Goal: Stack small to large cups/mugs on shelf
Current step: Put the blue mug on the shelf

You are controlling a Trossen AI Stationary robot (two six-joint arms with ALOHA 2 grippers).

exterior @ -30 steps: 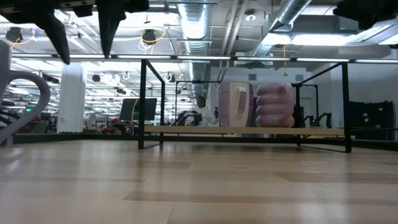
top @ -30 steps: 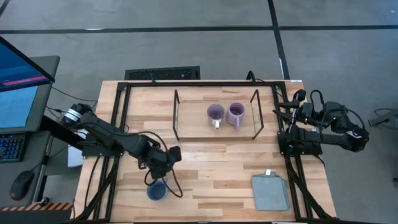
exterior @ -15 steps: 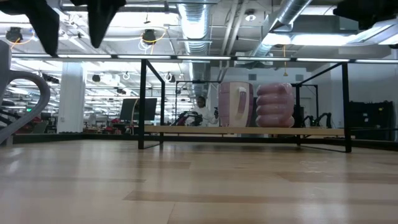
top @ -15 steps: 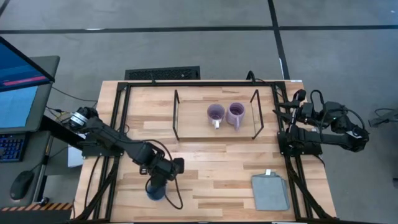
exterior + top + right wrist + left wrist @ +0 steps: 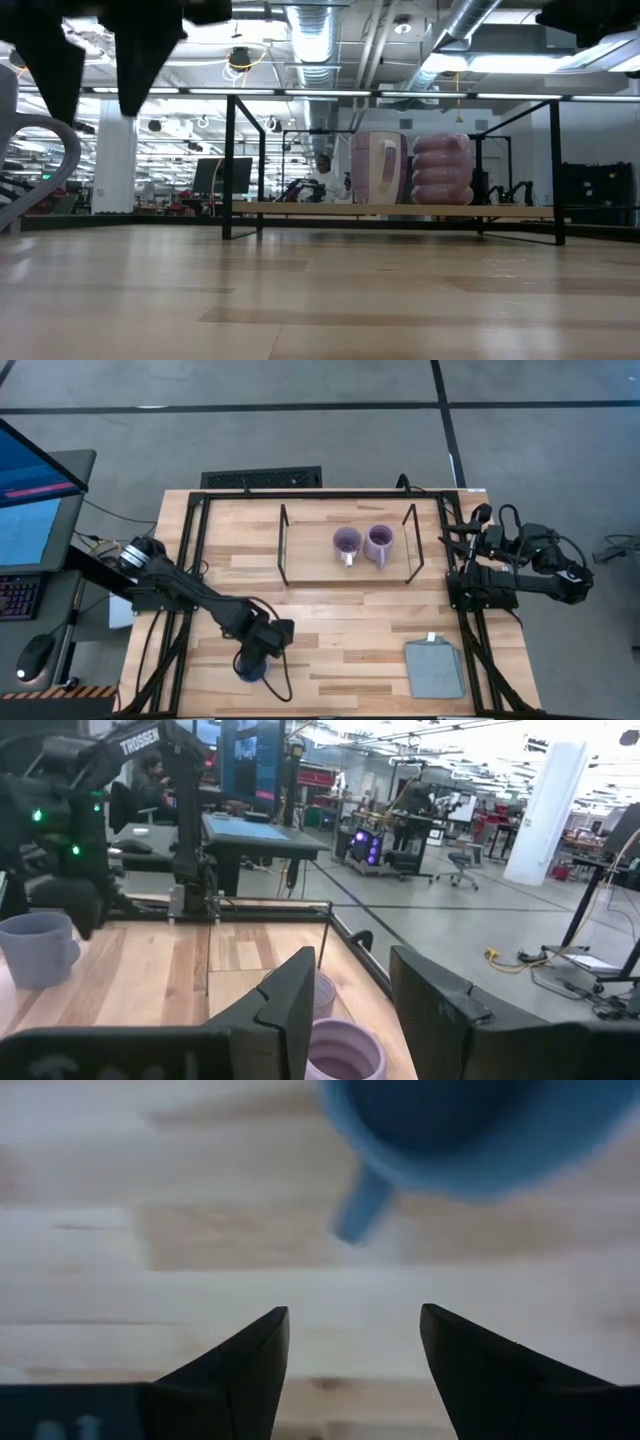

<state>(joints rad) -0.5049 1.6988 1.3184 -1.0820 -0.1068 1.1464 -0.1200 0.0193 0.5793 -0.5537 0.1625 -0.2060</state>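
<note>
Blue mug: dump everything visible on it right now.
The blue mug is small, plain and smooth-looking, with one handle sticking out sideways. It stands upright, mouth up, on the bare tabletop at the near-left edge, off the shelf. The left gripper hovers above it, jaws open, not touching. Contents cannot be seen.

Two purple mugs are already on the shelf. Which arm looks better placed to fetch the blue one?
The left. Its end effector hangs open right over the blue mug near the table's front edge, while the right end effector waits beside the shelf, far from that mug.
</note>
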